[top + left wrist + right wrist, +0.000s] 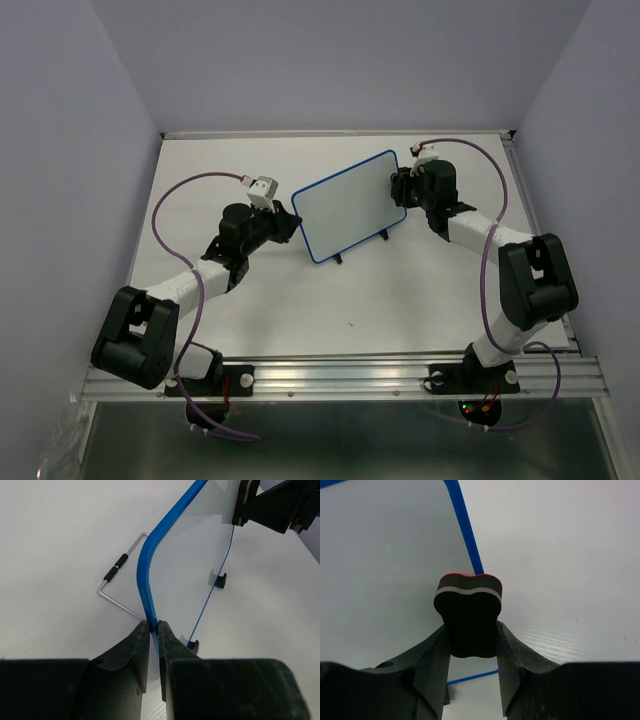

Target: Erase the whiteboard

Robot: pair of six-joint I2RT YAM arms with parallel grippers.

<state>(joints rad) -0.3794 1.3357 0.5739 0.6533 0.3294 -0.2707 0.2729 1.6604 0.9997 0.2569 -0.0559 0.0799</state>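
Note:
The whiteboard (347, 205), white with a thin blue frame and two black feet, stands tilted in the middle of the table. Its face looks blank. My left gripper (290, 222) is shut on the board's left edge; the left wrist view shows the blue frame (148, 575) pinched between the fingertips (154, 627). My right gripper (403, 186) is shut on a black eraser block (468, 615) with a grey stripe and red top. It holds the eraser against the board's right edge, over the blue frame (467, 535).
A thin wire stand (116, 575) with black sleeves lies on the table behind the board's left side. The table's metal rail (340, 372) runs along the near edge. Purple cables (180, 195) loop from both arms.

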